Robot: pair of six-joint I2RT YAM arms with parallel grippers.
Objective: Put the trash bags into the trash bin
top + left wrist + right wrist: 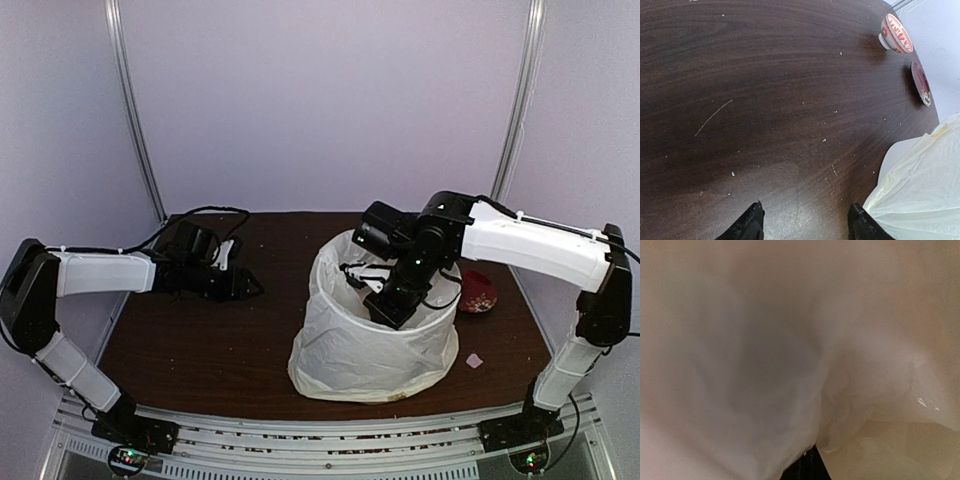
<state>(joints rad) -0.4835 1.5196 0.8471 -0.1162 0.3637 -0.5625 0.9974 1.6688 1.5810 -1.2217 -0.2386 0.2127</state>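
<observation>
The translucent white trash bag (pixel 350 350) is draped over the tall trash bin, which is hidden under it; only its cylinder shape shows. The bag's mouth is open at the top. My right gripper (pixel 385 300) reaches down into that mouth. In the right wrist view the bag (pixel 790 340) fills the frame, and the dark fingertips (pixel 810 467) are together with a fold of plastic meeting them. My left gripper (pixel 250 285) is open and empty, low over the table to the left of the bin. In the left wrist view (pixel 807 220) the bag's edge (pixel 920 190) lies just right of its right finger.
A red-patterned bowl (pixel 477 292) sits right of the bin; the left wrist view shows it (pixel 896 34) with a second red dish (pixel 920 84). A small white paper scrap (pixel 474 360) lies at the front right. The dark wooden table (pixel 200 340) carries crumbs.
</observation>
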